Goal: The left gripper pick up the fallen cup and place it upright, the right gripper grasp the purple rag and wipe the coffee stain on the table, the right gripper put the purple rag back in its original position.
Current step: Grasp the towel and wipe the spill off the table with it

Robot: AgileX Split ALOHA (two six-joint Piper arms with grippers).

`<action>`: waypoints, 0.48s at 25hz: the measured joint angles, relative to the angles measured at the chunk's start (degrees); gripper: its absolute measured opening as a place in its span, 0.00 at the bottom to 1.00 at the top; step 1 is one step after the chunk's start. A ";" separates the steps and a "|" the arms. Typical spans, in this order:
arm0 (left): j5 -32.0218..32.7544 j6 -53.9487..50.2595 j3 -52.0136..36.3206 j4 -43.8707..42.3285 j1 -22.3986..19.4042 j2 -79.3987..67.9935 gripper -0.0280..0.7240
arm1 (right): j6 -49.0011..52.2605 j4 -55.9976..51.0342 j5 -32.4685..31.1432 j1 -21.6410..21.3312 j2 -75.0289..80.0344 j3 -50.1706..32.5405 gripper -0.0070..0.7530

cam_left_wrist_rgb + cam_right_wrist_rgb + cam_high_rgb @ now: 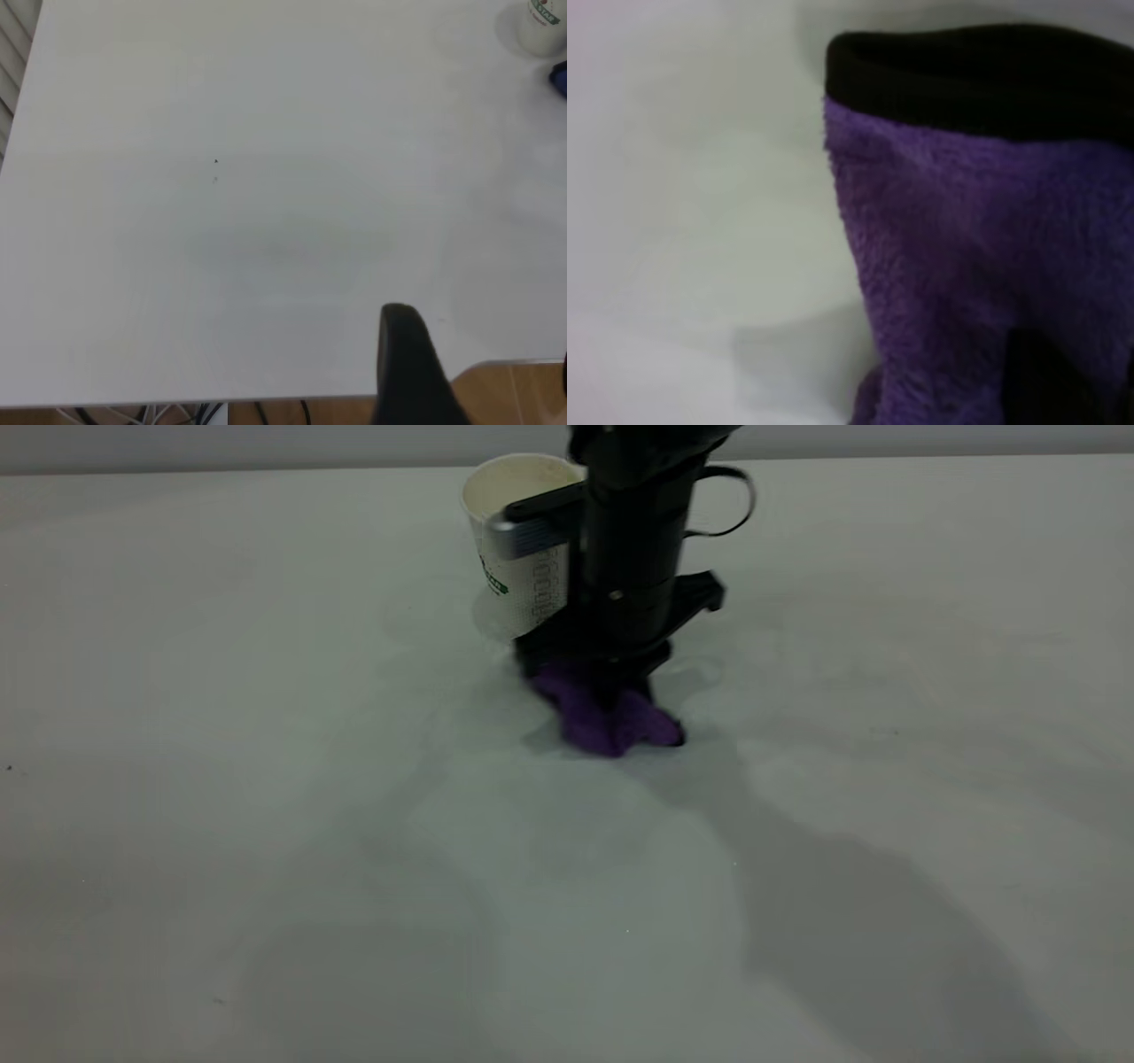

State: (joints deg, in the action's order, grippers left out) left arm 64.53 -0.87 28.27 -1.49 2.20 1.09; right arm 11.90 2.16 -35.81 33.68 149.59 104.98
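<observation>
The paper cup stands upright near the top centre of the exterior frame, mouth up, its green logo and column of printed boxes facing the camera, so the first part of the task reads as done. Just beside it, slightly right of centre, the right gripper points straight down onto the white table, and the purple rag is bunched under and around its tip, touching the tabletop. The black fingers look closed on the rag's top fold, though the cloth covers most of them; in the right wrist view the purple rag fills the right of the frame, with its black edge binding across the top. No coffee stain shows in any view: it may be under the rag or already wiped away, and I cannot tell which. By my reading the wiping step is in hand, and returning the rag to its original place is left. The left gripper is well apart, over the near table edge at the lower right of its wrist frame; one dark finger shows clearly and the other only as a thin sliver, and the gripper is mostly open. The cup sits far off in that frame's upper right corner.
</observation>
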 joint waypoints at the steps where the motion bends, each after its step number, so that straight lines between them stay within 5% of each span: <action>1: 0.00 0.00 0.00 0.00 0.00 0.00 0.67 | 0.46 0.88 -0.63 -0.62 0.00 0.00 0.09; 12: 0.00 0.00 0.00 0.00 0.00 0.00 0.67 | 2.92 5.14 -7.32 -11.32 0.35 0.26 0.09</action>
State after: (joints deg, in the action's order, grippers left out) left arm 64.53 -0.87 28.27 -1.49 2.20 1.09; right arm 14.82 7.30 -43.12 22.36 149.93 105.23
